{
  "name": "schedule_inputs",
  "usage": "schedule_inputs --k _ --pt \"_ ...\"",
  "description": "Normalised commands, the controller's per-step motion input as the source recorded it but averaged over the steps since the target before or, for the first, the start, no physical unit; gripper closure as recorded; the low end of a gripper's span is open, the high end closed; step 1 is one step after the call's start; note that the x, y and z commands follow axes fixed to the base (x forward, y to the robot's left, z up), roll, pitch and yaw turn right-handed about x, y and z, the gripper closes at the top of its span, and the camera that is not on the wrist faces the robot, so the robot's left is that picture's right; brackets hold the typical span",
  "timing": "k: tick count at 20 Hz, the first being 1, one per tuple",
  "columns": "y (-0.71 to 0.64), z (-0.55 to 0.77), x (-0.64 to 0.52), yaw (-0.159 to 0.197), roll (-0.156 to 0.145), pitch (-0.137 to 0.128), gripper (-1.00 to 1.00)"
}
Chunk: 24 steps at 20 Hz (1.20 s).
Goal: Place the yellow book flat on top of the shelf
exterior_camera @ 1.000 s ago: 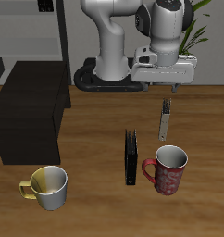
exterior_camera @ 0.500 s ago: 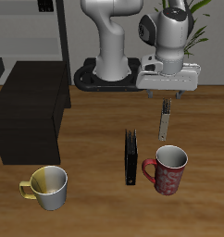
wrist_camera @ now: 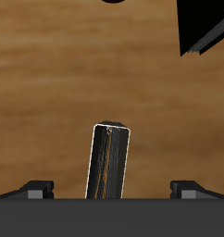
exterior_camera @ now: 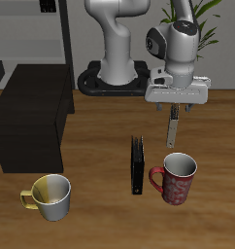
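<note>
The yellow book stands upright on its edge on the wooden table, thin and tan-grey, behind the red mug. My gripper hangs just above its upper end, open and empty. In the wrist view the book's narrow edge sits midway between my two fingertips, which are spread wide and are not touching it. The shelf is a low matte-black box at the far side of the table from the book, with nothing on its flat top.
A black book stands upright beside the red mug, nearer the table's front edge. A yellow mug stands in front of the shelf. The robot's base and a plant are behind.
My gripper has moved down and sideways, from behind the yellow book to right above its upper end. The book and mugs have not moved.
</note>
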Motion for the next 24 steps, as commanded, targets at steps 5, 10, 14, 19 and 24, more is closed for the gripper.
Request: schedule_inputs --k 5,10,14,19,24 --pt "-0.05 -0.18 0.01 -0.006 -0.001 0.019 -1.0" --pt "0.08 -0.27 -0.03 0.028 0.01 0.015 -1.0" --pt "0.0 -0.36 0.06 0.012 0.022 0.084 -1.0" --pt "-0.02 -0.38 0.11 0.04 0.006 0.079 1.0" --pt "-0.05 -0.05 -0.03 0.007 0.01 0.007 1.0"
